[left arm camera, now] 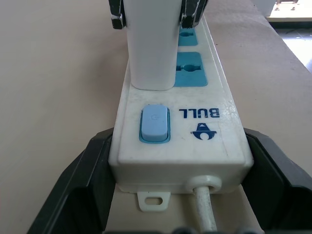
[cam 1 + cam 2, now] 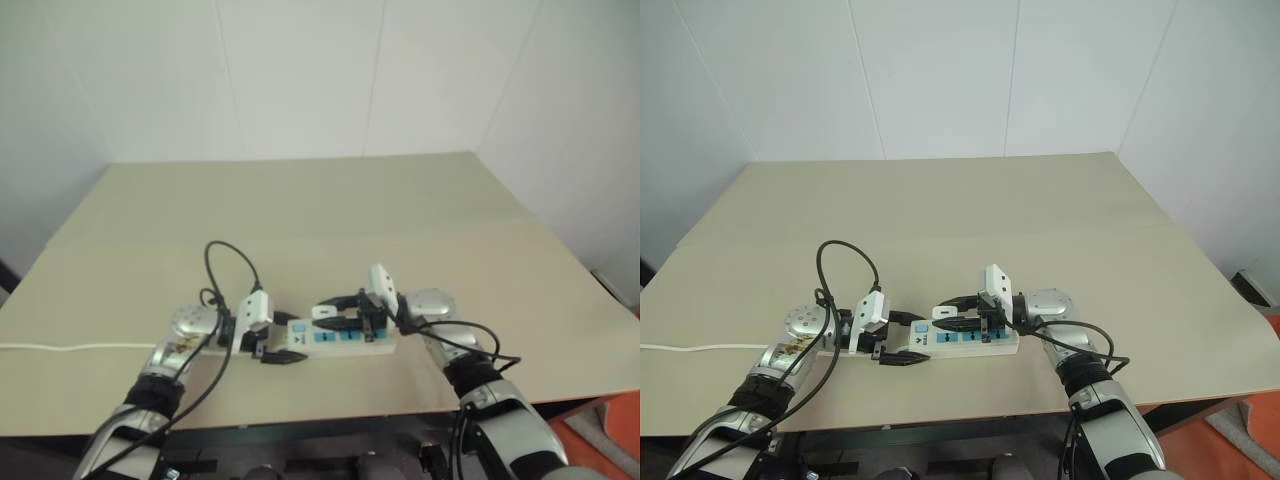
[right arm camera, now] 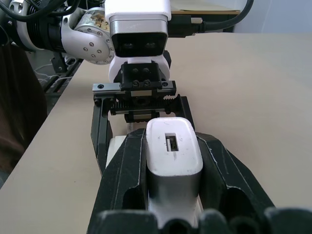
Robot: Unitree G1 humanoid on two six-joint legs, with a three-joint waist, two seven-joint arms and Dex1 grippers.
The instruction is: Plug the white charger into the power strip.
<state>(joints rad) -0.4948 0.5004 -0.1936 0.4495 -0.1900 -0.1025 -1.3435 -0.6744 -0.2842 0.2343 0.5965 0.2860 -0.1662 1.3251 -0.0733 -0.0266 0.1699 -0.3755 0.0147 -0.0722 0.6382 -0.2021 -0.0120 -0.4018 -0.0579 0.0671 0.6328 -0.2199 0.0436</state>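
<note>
Low centre of frame, my left gripper [image 1: 175, 195] clamps the power strip [image 1: 180, 131]; my right gripper [image 3: 173, 180] pinches the white charger [image 3: 171, 146]. I'd press squarely, keeping prongs aligned.

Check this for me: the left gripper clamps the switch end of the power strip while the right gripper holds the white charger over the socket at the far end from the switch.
One detail is wrong. The left gripper does clamp the switch end of the power strip, and the right gripper does hold the white charger. But the left wrist view shows the charger at the socket nearest the switch, not the far one.
</note>
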